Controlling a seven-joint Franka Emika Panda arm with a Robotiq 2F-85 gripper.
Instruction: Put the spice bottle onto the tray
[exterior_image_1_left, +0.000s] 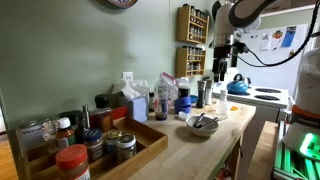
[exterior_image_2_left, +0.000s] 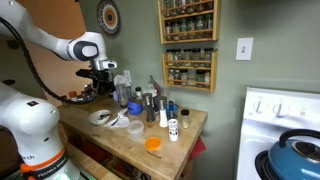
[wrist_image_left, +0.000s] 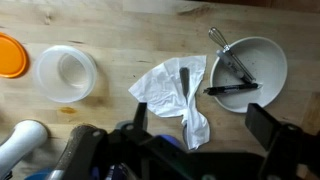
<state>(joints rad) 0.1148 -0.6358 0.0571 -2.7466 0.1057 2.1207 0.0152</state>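
Two fingers (wrist_image_left: 266, 126) spread wide apart, gripping nothing, hovering over crumpled napkin (wrist_image_left: 168, 88) beside bowl (wrist_image_left: 268, 52)

The long butcher-block countertop (wrist_image_left: 110, 30) was pale wood with visible grain and a dull satin finish. The shallow rectangular light-brown wooden tray (exterior_image_1_left: 148, 143) looked plain and matt. The round white bowl (wrist_image_left: 268, 55) was smooth, with a soft glazed-looking sheen, and the wire whisk (wrist_image_left: 225, 50) in it was bright metal. The crumpled white sheet (wrist_image_left: 165, 90) looked like thin paper or tissue, creased and matt. The round clear tub (wrist_image_left: 66, 72) was translucent plastic, and the flat orange lid (wrist_image_left: 10, 55) was smooth plastic. The rounded blue kettle (exterior_image_2_left: 295, 155) shone glossy. The wall-mounted spice rack (exterior_image_2_left: 188, 45) was mid-brown wood.
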